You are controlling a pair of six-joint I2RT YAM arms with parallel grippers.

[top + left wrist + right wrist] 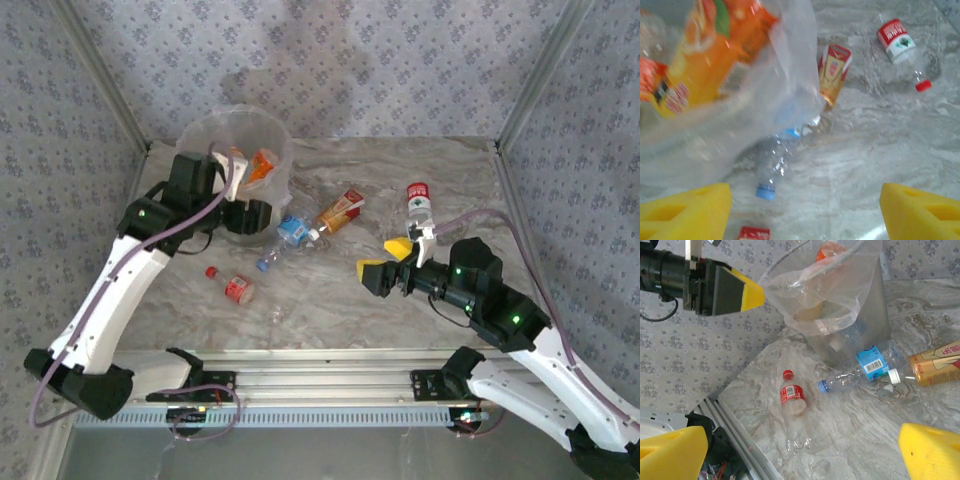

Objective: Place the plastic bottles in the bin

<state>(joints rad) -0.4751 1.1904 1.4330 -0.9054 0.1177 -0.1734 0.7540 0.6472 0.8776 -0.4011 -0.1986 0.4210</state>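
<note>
The bin (213,133) stands at the back left with a clear liner bag (790,75); an orange bottle (262,165) (705,60) lies inside. My left gripper (262,215) (805,215) hovers by the bin's near side, open and holding nothing. On the table lie a red-label bottle (232,285) (792,405), a blue-label clear bottle (285,240) (860,372) (772,165), a gold-and-red bottle (340,212) (832,75) and a red-and-white-label bottle (418,198) (900,42). My right gripper (380,258) (800,455) is open right of centre, facing the red-label bottle.
A metal rail (320,380) runs along the near edge of the marble table (330,310). Patterned walls (400,60) close the back and sides. The bin's mesh wall (860,310) leans close to the blue-label bottle.
</note>
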